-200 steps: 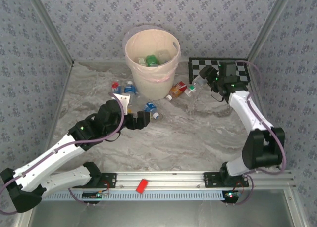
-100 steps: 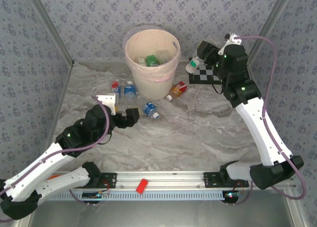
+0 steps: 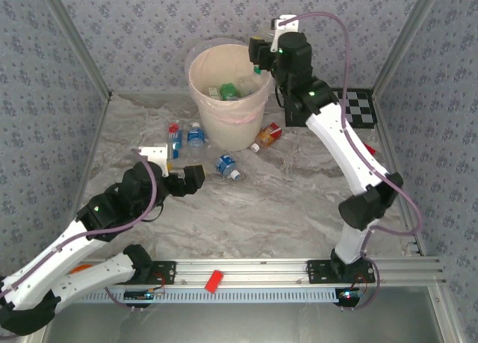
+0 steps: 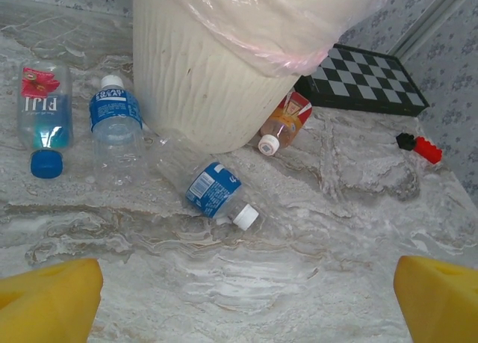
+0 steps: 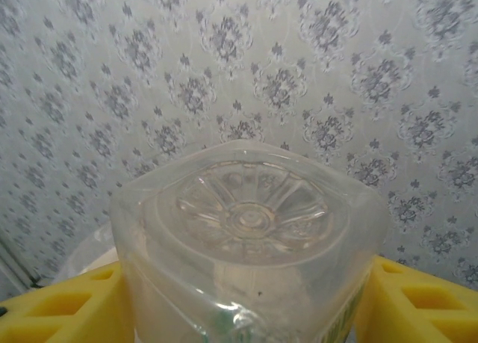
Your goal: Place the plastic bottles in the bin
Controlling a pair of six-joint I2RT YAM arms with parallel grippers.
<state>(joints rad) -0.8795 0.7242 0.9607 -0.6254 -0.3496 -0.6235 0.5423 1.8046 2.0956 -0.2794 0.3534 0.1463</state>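
Note:
The bin stands at the back centre, with green and clear bottles lying inside. My right gripper hangs over its right rim, shut on a clear bottle with a green label, whose base faces the wrist camera between the yellow fingers. On the table by the bin lie a Fiji bottle, two blue-labelled bottles and an orange-red one. My left gripper is open, raised well above the table and short of the nearest blue-labelled bottle.
A black-and-white checkerboard lies at the back right. A small red and black piece sits on the table in front of it. A red block rests on the front rail. Patterned walls close in the sides and back.
My right arm has swung up and left from the checkerboard to over the bin's rim, carrying the clear bottle. My left gripper has pulled back slightly, still open.

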